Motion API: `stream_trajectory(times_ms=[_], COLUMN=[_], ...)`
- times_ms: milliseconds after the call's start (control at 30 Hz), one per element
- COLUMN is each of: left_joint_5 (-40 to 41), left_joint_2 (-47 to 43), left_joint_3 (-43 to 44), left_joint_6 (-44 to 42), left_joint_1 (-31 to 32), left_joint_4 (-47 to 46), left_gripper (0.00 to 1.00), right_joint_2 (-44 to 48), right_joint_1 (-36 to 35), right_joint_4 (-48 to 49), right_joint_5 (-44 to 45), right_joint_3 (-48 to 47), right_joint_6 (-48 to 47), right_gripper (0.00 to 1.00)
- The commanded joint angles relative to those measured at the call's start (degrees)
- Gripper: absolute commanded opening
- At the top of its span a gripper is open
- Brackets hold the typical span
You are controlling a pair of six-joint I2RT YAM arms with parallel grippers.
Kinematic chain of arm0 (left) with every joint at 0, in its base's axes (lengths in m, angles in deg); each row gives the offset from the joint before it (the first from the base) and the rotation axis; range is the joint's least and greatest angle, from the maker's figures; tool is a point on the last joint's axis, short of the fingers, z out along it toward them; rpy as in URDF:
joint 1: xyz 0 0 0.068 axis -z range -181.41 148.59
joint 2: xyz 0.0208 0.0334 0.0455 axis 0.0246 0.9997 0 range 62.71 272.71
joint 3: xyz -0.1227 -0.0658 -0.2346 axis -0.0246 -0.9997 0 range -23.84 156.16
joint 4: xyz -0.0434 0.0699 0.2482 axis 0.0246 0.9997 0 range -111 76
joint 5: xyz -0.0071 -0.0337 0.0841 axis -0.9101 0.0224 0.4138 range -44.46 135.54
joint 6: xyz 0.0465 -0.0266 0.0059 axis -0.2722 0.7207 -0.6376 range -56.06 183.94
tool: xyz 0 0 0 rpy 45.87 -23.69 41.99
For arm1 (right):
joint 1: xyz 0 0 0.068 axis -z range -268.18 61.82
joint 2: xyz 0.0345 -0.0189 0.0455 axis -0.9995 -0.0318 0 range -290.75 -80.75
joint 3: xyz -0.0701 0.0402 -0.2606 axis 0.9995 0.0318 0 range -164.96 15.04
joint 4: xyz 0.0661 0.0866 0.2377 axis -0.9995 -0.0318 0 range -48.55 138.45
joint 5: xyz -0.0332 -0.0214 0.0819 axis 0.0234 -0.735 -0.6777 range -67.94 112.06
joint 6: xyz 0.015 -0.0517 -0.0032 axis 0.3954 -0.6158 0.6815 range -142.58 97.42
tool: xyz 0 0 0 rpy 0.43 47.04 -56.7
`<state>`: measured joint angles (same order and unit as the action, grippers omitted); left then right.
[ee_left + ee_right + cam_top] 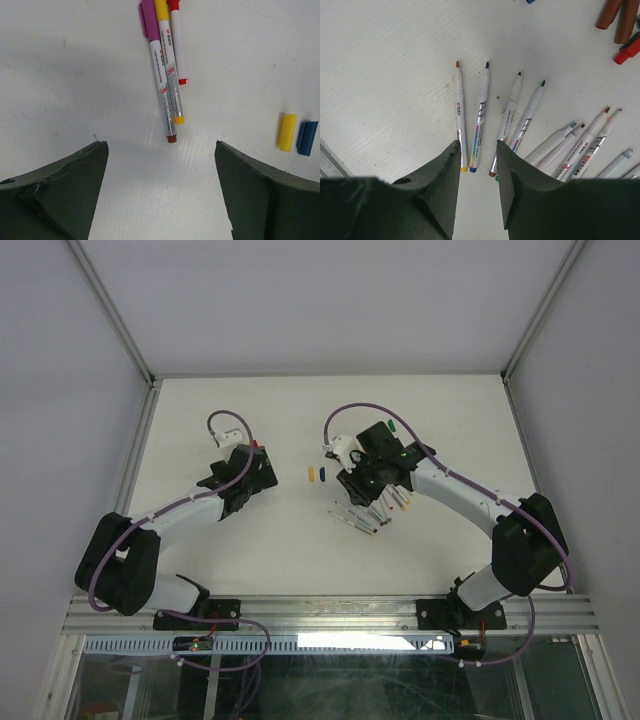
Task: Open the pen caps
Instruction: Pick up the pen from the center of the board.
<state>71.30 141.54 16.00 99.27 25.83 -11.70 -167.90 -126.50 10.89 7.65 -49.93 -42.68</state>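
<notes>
Three capped pens (167, 75) lie side by side ahead of my left gripper (160, 150), wearing a purple cap (146, 17), a yellow cap (160, 7) and a red cap (173, 4). The left gripper is wide open above bare table with nothing in it. To its right lie a loose yellow cap (287, 132) and a blue cap (307, 138), also seen from above as yellow cap (311, 474) and blue cap (323, 475). My right gripper (477, 145) hovers partly open and empty over a fan of uncapped pens (481, 115).
Loose brown caps (615, 17) and a red cap (627, 52) lie at the far right of the right wrist view. A green cap (392, 426) sits behind the right arm. The uncapped pens (368, 515) spread out toward the table's near side.
</notes>
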Motion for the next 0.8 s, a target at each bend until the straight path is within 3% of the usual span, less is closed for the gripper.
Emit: stream_trajectory(times_ms=[0,200,433,600,767], left_joint_5=[2.6,3.8,8.5,7.3,6.1], left_joint_2=[1.3,5.6,10.9,15.0,17.3], left_joint_3=[3.5,6.5,10.4,13.9,15.7], left_joint_6=[0.4,0.5,1.2,0.5,-0.1], left_joint_1=[-0.8,-0.8,-1.0,-2.1,-2.6], left_joint_4=[0.6,2.8,5.3,5.8,5.9], left_gripper=[0.87,0.67,0.57,0.37,0.36], right_joint_2=[2.1,2.2,2.1,2.0,1.9], right_joint_1=[0.3,0.3,0.3,0.3,0.2], right_joint_4=[1.9,1.8,1.8,1.8,1.8], right_joint_5=[-0.9,-1.0,-1.2,-1.2,-1.3], right_joint_3=[-0.5,-0.5,-0.5,-0.4,-0.4], right_joint_6=[-0.9,-0.8,-0.8,-0.8,-0.8], right_gripper=[0.37,0.37,0.37,0.37,0.37])
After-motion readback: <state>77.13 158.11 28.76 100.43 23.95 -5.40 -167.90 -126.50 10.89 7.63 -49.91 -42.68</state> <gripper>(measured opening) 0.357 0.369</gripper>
